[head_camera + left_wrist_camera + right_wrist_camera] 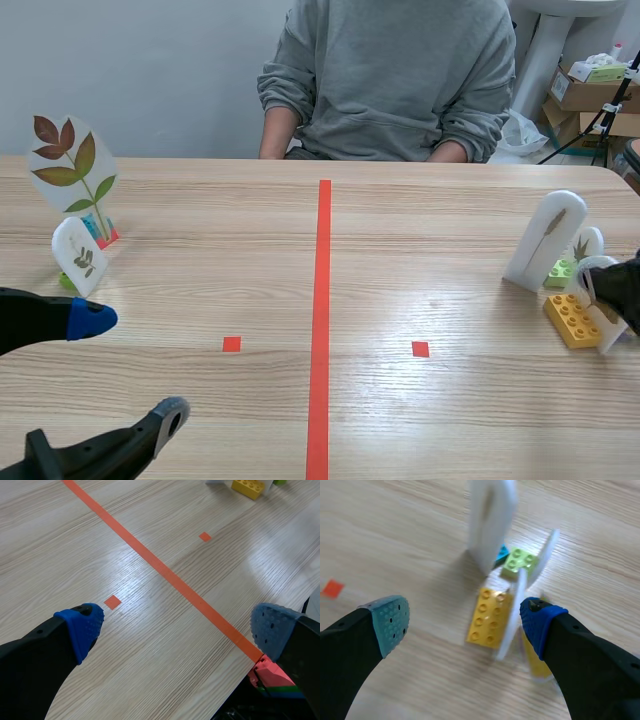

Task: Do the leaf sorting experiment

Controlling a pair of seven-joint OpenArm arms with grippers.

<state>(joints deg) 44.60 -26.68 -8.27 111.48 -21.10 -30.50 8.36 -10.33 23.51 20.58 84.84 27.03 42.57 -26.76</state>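
Note:
On the right, a yellow brick [571,320] holds a white leaf card [606,318], next to a tall white card [545,240] and a small card on a green brick [560,272]. My right gripper [622,292] is at that group. In the right wrist view the right gripper [465,622] is open, with the yellow brick [487,617] and its card [514,611] between the fingers, close to the blue pad [540,620]. My left gripper [130,368] hangs open at the near left over bare table [165,645]. A big leaf card [73,165] and a small one [80,256] stand far left.
A person in a grey sweatshirt [390,75] sits across the table. An orange-red tape line [321,320] runs down the middle, with a square mark [231,344] on each side. Boxes [590,95] are stacked behind the table's right corner.

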